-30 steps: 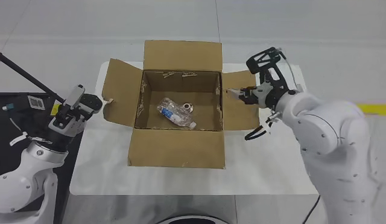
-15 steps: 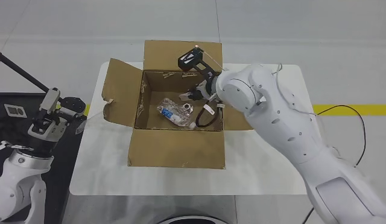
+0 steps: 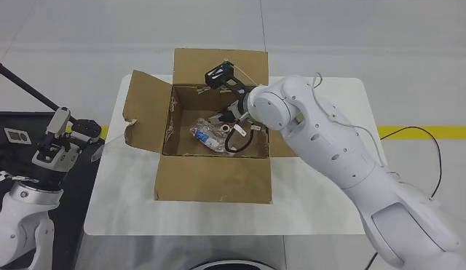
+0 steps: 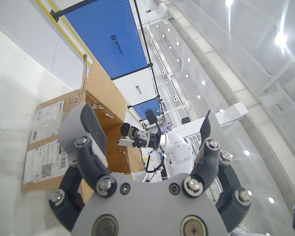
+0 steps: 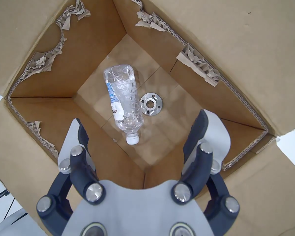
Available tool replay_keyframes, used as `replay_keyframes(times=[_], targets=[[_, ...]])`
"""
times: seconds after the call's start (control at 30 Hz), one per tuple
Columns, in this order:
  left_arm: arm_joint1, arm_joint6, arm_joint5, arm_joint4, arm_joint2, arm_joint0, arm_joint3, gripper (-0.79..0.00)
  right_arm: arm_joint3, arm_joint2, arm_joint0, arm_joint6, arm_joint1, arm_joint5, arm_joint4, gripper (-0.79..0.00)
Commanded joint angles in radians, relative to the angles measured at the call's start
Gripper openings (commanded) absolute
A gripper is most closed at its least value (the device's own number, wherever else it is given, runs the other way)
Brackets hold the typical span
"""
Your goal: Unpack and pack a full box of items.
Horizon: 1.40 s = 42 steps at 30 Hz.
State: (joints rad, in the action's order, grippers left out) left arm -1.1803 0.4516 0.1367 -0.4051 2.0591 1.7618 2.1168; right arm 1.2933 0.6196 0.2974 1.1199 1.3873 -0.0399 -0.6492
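Observation:
An open cardboard box point(image 3: 211, 177) stands on the white table point(image 3: 320, 197) with its flaps spread. On its floor lie a crushed clear plastic bottle point(image 3: 207, 135) point(image 5: 123, 96) with a white cap and, beside it, a small metal flange ring point(image 3: 228, 129) point(image 5: 151, 104). My right gripper point(image 3: 226, 116) point(image 5: 140, 120) hangs open over the box's inside, above the bottle's cap end, with nothing between its fingers. Off the table's left edge, my left gripper point(image 3: 93, 137) point(image 4: 147, 114) is open and empty, facing the box point(image 4: 51, 133).
Torn cardboard edges line the box's rim. The right arm crosses the box's right flap point(image 3: 287, 128). A piece of clear plastic point(image 3: 109, 145) lies at the table's left edge near the left gripper. A dark stand and a rod sit left of the table.
The right arm swung from beside the right flap to over the box's inside, then a little further left. The left arm drew back to the left, away from the table.

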Motion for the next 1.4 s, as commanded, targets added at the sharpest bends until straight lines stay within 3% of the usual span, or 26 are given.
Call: replay_keyframes(times=[0.0, 0.17, 0.43, 0.93, 1.37], targets=[[0.000, 0.000, 0.000, 0.000, 0.000, 0.000, 0.000, 0.000, 0.000, 0.000, 0.000, 0.000, 0.000, 0.000, 0.000, 0.000], [0.000, -0.005, -0.005, 0.000, -0.003, -0.005, 0.006, 0.000, -0.012, -0.019, 0.020, -0.026, 0.005, 0.021, -0.011, 0.000], [0.000, -0.010, -0.014, 0.002, 0.000, -0.015, 0.014, 0.000, -0.098, -0.127, -0.014, -0.028, 0.069, 0.047, -0.036, 0.000], [-0.001, -0.010, -0.016, 0.010, -0.005, -0.017, 0.000, 0.000, -0.488, -0.288, -0.088, -0.112, 0.277, 0.103, 0.003, 0.000], [-0.002, -0.029, -0.028, 0.026, -0.009, -0.027, -0.015, 0.000, -0.745, -0.324, -0.111, -0.116, 0.410, 0.154, 0.009, 0.000]])
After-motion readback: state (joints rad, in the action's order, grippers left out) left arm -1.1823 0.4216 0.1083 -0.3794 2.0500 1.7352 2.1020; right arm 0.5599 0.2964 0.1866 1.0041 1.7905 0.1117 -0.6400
